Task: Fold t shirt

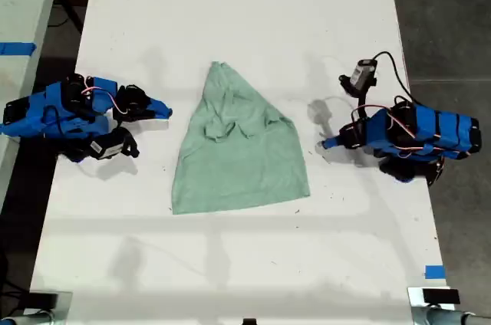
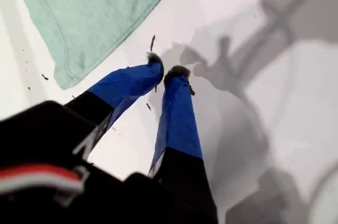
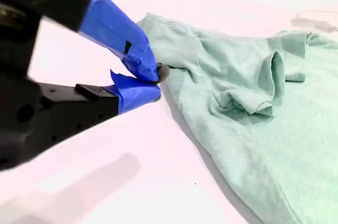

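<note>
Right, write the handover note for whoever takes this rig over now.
My first gripper: shut on nothing, over bare table beside the t shirt near a hem corner, on the exterior view's right.
My second gripper: shut, empty, at the shirt's edge on the exterior view's left.
T shirt: mid-table, sleeves folded in, so it tapers to a point at the far end.
Done: sleeves in, it seems.
Left: fold the body and tidy it.
</note>
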Available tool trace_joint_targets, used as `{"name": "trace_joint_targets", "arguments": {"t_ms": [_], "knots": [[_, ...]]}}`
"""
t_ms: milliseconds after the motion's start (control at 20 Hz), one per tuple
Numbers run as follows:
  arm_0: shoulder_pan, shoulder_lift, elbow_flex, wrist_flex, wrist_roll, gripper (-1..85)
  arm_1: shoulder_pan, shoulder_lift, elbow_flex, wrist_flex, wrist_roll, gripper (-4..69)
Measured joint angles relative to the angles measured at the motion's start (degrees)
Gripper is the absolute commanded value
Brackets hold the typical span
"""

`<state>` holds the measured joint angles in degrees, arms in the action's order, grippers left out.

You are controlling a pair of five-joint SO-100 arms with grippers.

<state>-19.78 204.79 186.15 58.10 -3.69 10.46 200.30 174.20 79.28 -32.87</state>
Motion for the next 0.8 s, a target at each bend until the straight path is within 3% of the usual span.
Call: {"name": "trace_joint_targets", "arguments": {"t_ms": [200,800], "knots": [[0.00,0.00,0.00,0.00,0.00,-0.2,0.97,0.00,0.00,0.00,-0.09,4.6],[-0.18,0.00,0.00,0.00,0.00,-0.2,1.76,0.00,0.00,0.00,-0.09,1.7]]}}
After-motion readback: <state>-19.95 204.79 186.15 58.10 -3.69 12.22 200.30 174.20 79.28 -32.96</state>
